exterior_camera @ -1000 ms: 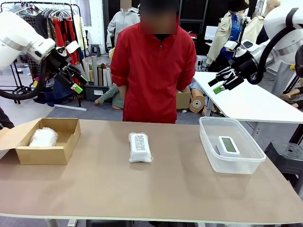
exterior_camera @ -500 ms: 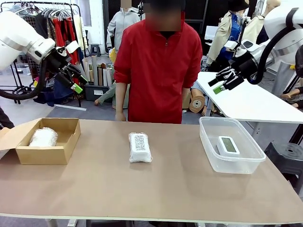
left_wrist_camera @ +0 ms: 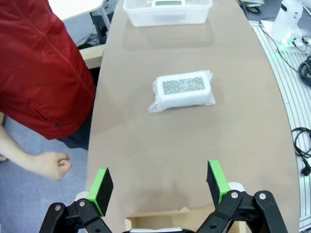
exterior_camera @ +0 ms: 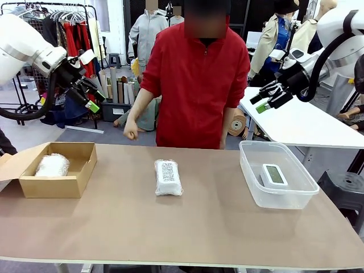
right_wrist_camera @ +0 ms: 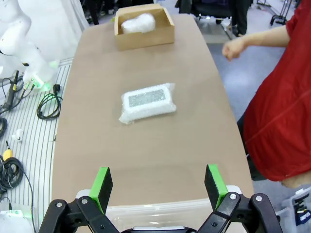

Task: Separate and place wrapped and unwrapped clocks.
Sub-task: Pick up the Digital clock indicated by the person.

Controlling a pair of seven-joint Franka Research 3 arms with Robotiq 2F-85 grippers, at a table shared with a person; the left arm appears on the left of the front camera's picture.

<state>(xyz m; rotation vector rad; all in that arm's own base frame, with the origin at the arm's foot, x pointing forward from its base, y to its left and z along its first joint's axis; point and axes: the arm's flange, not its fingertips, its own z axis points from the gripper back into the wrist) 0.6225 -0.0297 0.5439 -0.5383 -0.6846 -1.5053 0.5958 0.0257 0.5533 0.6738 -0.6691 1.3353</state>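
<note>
A bubble-wrapped clock with its grey screen showing through the wrap lies on the table's middle. A second wrapped bundle [exterior_camera: 52, 165] [right_wrist_camera: 138, 23] rests inside the open cardboard box [exterior_camera: 79, 181] [right_wrist_camera: 146, 35] at the left. The bare white clock with a grey-green screen [exterior_camera: 274, 174] lies in the clear plastic tub [exterior_camera: 257, 196] [left_wrist_camera: 167, 13] at the right. My left gripper [exterior_camera: 90, 91] [left_wrist_camera: 160, 187] hangs open high over the box. High above the tub, my right gripper [exterior_camera: 267, 98] [right_wrist_camera: 159, 185] is open and holds nothing.
A person in a red top [exterior_camera: 195, 79] stands at the far side, one fist [exterior_camera: 131, 132] [left_wrist_camera: 51, 166] [right_wrist_camera: 232, 49] held near the table's far edge. A white table [exterior_camera: 301, 122] stands behind at the right. Cables [right_wrist_camera: 48, 104] lie on the floor beside the table.
The person has stepped closer and swung an arm forward, bringing a fist toward the table's far edge. Both arms and all clocks stayed still.
</note>
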